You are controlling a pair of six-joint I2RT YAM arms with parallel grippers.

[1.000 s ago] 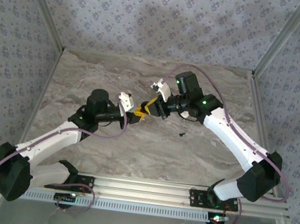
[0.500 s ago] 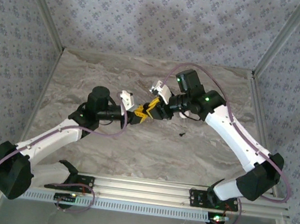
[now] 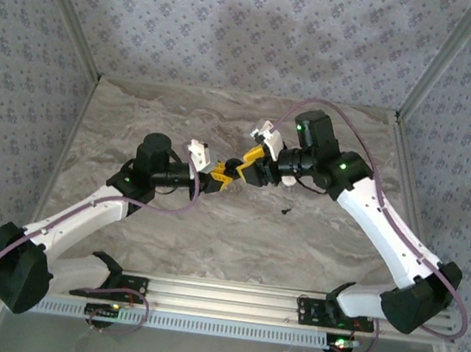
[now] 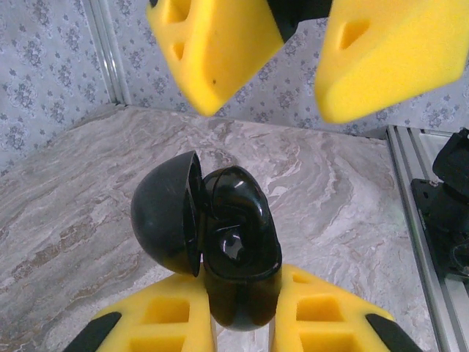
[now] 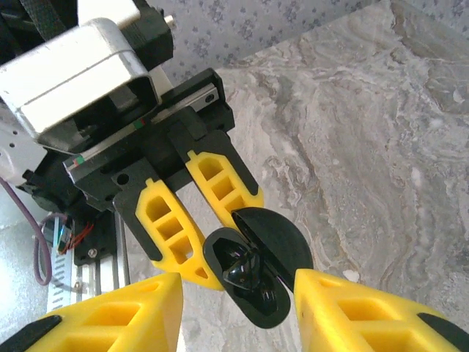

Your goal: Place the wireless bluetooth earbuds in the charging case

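My left gripper [image 3: 221, 177] is shut on the black charging case [image 4: 238, 268], which it holds above the table with its round lid [image 4: 165, 216] swung open. A glossy black piece [image 4: 245, 202], seemingly an earbud, sits in the case's opening [image 5: 253, 275]. My right gripper [image 3: 251, 161] faces the case [image 3: 234, 176] with its yellow fingers [image 4: 212, 44] open on either side of it, touching nothing. In the right wrist view the right gripper [image 5: 238, 293] stands open around the case. Another black earbud [image 3: 286, 210] lies on the marble table below the right arm.
A small white speck [image 5: 350, 276] lies on the marble table [image 3: 167, 236] under the case. Patterned walls and aluminium frame posts [image 3: 69, 20] enclose the table. A rail [image 3: 228, 297] runs along the near edge.
The right gripper has opened and drawn back up and to the right from the case. The left arm has kept the case still.
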